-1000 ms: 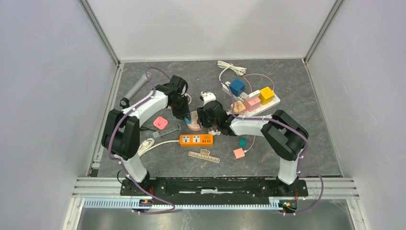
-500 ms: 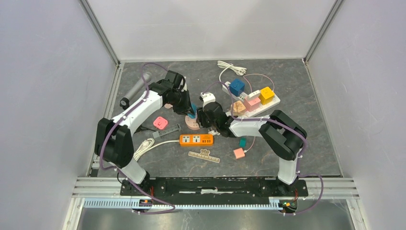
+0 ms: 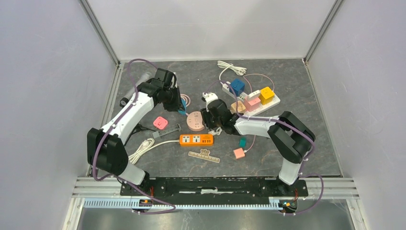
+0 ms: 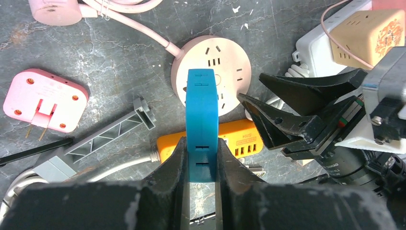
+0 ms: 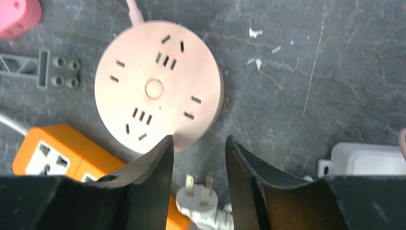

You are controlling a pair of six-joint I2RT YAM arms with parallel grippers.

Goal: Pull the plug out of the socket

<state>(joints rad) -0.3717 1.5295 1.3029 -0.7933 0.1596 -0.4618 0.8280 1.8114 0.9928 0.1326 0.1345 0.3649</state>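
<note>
Pulled free, the blue plug (image 4: 202, 120) clears the pink socket (image 4: 234, 67).

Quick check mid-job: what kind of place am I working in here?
Probably a lab robot cell, not a home: plain white walls on aluminium posts, a grey marbled tabletop, and loose practice sockets like the orange power strip.

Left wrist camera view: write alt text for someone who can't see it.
The left hand grips a flat blue plug, held in front of a round pink socket that lies on a dark marbled table. The right hand reaches in from the right with black fingers parted, beside an orange power strip.
</note>
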